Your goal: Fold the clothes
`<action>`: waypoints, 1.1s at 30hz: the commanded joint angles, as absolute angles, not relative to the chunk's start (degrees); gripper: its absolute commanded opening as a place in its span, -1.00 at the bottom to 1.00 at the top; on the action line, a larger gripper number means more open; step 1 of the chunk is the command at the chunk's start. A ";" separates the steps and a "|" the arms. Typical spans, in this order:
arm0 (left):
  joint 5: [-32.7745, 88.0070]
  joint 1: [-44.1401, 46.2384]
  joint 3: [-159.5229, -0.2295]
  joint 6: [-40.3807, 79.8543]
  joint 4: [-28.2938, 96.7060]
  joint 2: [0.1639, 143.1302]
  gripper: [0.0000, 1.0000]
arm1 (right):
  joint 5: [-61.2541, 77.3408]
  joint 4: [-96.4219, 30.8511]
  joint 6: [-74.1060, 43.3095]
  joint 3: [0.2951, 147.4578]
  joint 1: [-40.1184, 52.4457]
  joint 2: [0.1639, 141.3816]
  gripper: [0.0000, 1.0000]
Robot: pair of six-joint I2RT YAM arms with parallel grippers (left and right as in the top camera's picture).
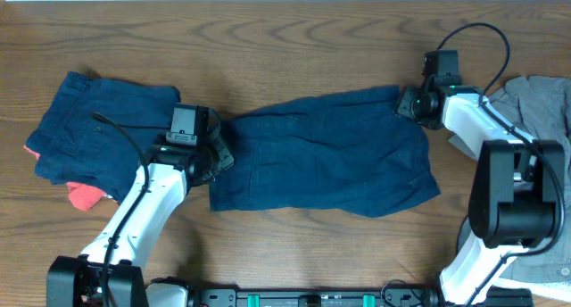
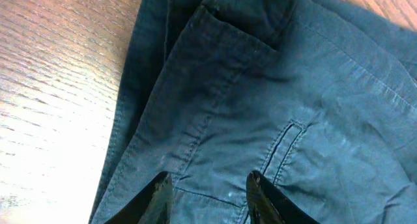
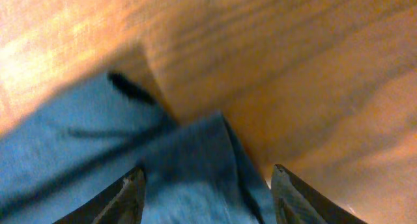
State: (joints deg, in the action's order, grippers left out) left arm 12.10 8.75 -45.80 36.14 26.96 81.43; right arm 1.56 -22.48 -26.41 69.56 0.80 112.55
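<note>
Left wrist view: the left fingers (image 2: pixel 158 199) stand moderately apart over the shorts (image 2: pixel 273 100), near a pocket slit (image 2: pixel 283 146), clamping nothing. Whether the tips touch the cloth I cannot tell. Right wrist view, blurred: the right fingers (image 3: pixel 129 196) are wide apart above a corner of the shorts, with bare surface (image 3: pixel 293 68) just past the cloth's edge. Overhead, the shorts lie spread at the centre of the surface, with the left fingers at their left edge and the right fingers at their top-right corner. Folded shorts (image 1: pixel 98 120) lie at far left with a red piece (image 1: pixel 83 195) showing beneath, and a grey garment (image 1: pixel 540 97) lies at far right. Open surface runs above and below the shorts. Both arms reach forward from the near edge, slanting inward.
</note>
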 commanded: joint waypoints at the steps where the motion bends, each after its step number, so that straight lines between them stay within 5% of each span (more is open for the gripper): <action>1: 12.40 8.82 -46.19 35.62 27.57 81.34 -0.22 | 1.98 -20.05 -34.13 69.78 0.51 113.95 0.17; 11: 12.40 8.82 -46.09 35.59 28.21 81.34 -0.20 | 1.89 -15.90 -36.27 69.78 2.26 116.75 0.15; 19: 12.40 8.82 -45.98 35.59 28.42 81.34 -0.19 | 1.96 -17.93 -36.45 69.76 2.26 116.99 -0.97; 33: 12.40 8.82 -45.98 35.59 28.64 81.34 -0.18 | 5.17 -21.15 -32.05 71.33 1.61 102.37 -0.98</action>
State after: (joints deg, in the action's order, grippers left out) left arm 12.10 8.75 -45.80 36.14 28.34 81.43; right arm 3.03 -22.44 -35.42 70.02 0.69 107.83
